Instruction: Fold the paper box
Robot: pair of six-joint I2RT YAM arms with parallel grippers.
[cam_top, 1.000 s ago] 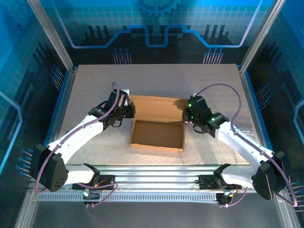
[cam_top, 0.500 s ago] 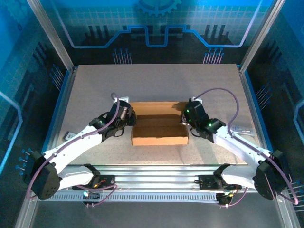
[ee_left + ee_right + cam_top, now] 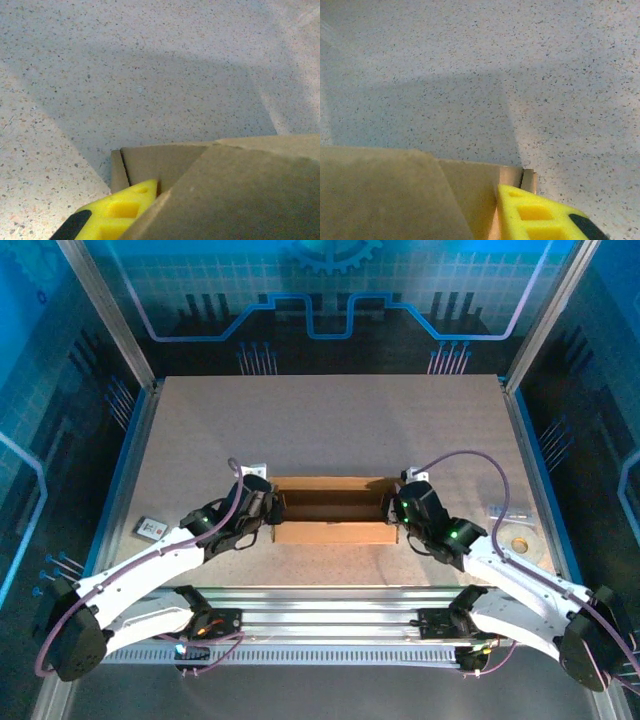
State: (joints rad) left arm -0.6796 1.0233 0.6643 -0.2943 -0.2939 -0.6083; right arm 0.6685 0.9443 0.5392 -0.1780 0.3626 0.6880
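The paper box (image 3: 335,533) is a brown cardboard carton lying in the middle of the table, its front wall facing the arms and a dark hollow behind it. My left gripper (image 3: 273,506) is at the box's left end and my right gripper (image 3: 396,506) at its right end. In the left wrist view a yellow finger (image 3: 117,212) presses against a cardboard flap, and a large panel (image 3: 240,195) hides the other finger. In the right wrist view a yellow finger (image 3: 535,215) sits against the end wall, beside the panel (image 3: 385,195); its partner is hidden.
A small white card (image 3: 150,527) lies on the table to the left of the left arm. A tape roll (image 3: 518,543) and a clear packet (image 3: 505,510) lie to the right. Speckled tabletop (image 3: 330,420) stretches behind the box.
Both grippers drew toward the near edge, bringing the box's rear panel with them. The open tray tipped up, so its front wall now faces the camera and the flat rear panel has come forward and down.
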